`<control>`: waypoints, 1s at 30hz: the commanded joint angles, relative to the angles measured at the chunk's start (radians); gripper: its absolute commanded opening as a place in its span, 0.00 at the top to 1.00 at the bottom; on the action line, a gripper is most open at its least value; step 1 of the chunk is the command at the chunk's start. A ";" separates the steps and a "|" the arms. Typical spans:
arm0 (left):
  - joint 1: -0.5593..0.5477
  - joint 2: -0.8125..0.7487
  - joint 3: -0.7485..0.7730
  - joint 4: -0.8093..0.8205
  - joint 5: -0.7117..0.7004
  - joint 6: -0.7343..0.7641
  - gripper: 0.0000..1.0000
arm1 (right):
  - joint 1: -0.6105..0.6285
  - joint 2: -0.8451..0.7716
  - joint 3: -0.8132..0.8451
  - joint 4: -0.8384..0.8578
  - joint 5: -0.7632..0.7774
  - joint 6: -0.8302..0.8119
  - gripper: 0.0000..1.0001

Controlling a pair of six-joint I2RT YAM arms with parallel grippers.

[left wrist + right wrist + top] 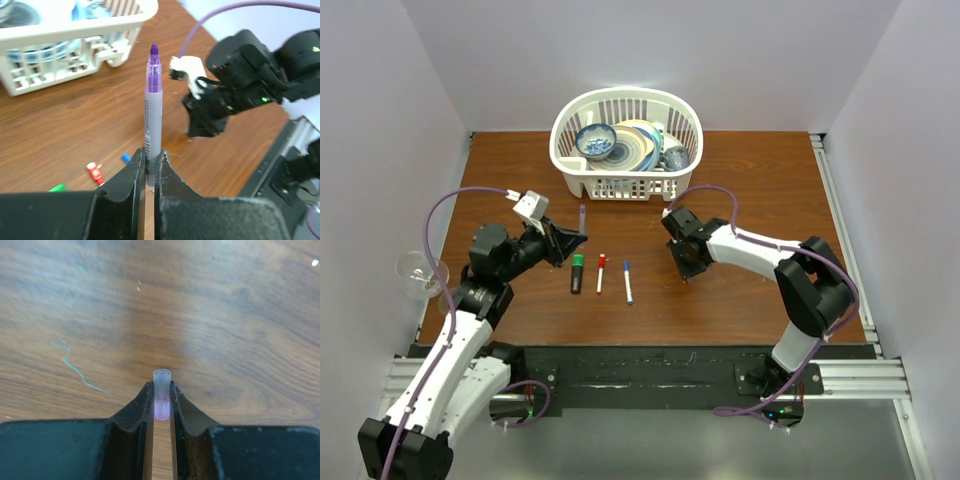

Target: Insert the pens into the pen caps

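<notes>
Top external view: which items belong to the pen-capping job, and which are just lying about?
Job:
- purple-tipped pen, held in left hand
- clear cap, held in right hand

Lying about:
- black marker, green end
- red-ended white pen
- blue-ended white pen
- white basket holding dishes
- clear cup at the table's left edge

The purple pen (152,112) has a grey body and a purple tip. The cap (162,392) is pale purple. The marker (577,277) is black and green. The red pen (601,272) and blue pen (628,283) are white-bodied. The table (760,190) is brown wood, the basket (568,168) white.
</notes>
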 commanded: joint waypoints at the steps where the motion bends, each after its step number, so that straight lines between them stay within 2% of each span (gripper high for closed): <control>1: -0.025 0.001 -0.034 0.123 0.107 -0.059 1.00 | 0.002 -0.155 -0.002 0.111 0.016 0.090 1.00; 4: -0.050 0.001 -0.097 0.238 0.195 -0.162 1.00 | 0.002 -0.244 0.001 0.206 -0.044 0.141 1.00; 5: -0.079 -0.002 -0.114 0.276 0.219 -0.229 1.00 | 0.004 -0.305 0.000 0.243 -0.118 0.153 1.00; 7: -0.119 -0.005 -0.151 0.356 0.209 -0.302 1.00 | 0.004 -0.361 -0.013 0.356 -0.162 0.216 1.00; 8: -0.158 -0.008 -0.163 0.382 0.204 -0.326 1.00 | 0.004 -0.416 -0.029 0.405 -0.239 0.236 1.00; 12: -0.208 0.004 -0.261 0.653 0.223 -0.496 1.00 | 0.007 -0.498 -0.062 0.667 -0.297 0.355 1.00; 15: -0.225 0.033 -0.298 0.786 0.227 -0.593 1.00 | 0.011 -0.527 -0.068 0.764 -0.282 0.429 1.00; 21: -0.235 0.058 -0.318 0.881 0.238 -0.650 1.00 | 0.033 -0.519 -0.059 0.878 -0.324 0.464 1.00; 30: -0.235 0.070 -0.289 0.846 0.250 -0.620 1.00 | 0.083 -0.519 -0.071 0.926 -0.361 0.504 1.00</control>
